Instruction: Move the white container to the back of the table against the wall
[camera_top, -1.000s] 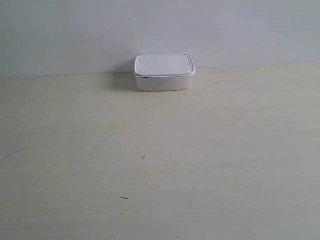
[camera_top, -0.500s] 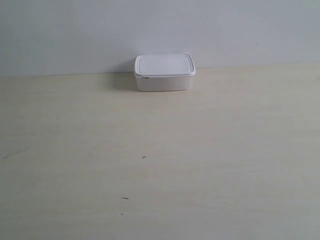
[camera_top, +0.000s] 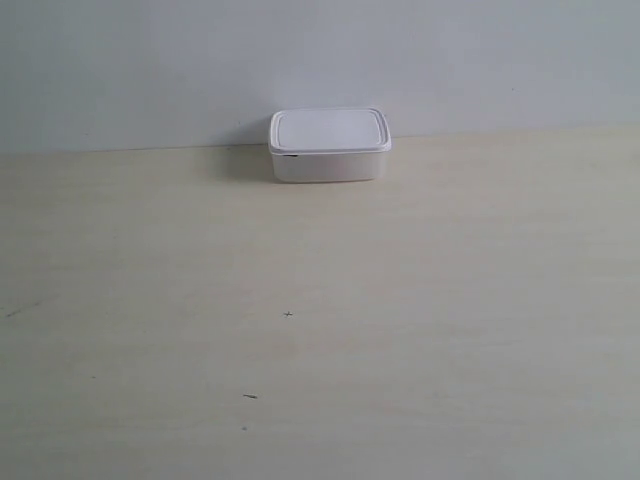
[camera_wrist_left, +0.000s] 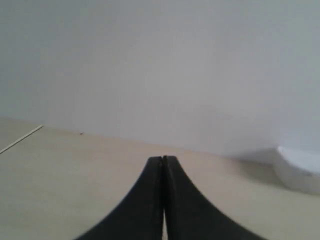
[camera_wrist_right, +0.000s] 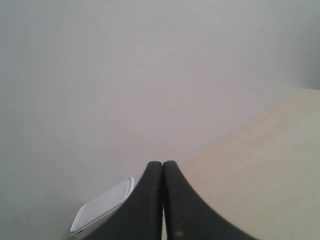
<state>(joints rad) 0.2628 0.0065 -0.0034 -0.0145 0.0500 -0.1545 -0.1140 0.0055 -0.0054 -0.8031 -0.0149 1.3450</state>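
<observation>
The white container (camera_top: 329, 146) sits upright at the far edge of the surface (camera_top: 420, 300). Its back side is right up against the wall (camera_top: 320, 60), or so close that I can make out no gap. Its lid (camera_top: 329, 130) is on and lies flat. The left end effector (camera_wrist_left: 163, 159) has its two dark fingers pressed together, gripping nothing, and it points toward the wall with the container off to one side, well apart from it. The right end effector (camera_wrist_right: 162, 163) is likewise squeezed tight on nothing, and a corner of the container shows beyond one finger, apart from it. A few tiny dark marks (camera_top: 288, 314) dot the surface nearer the front.
</observation>
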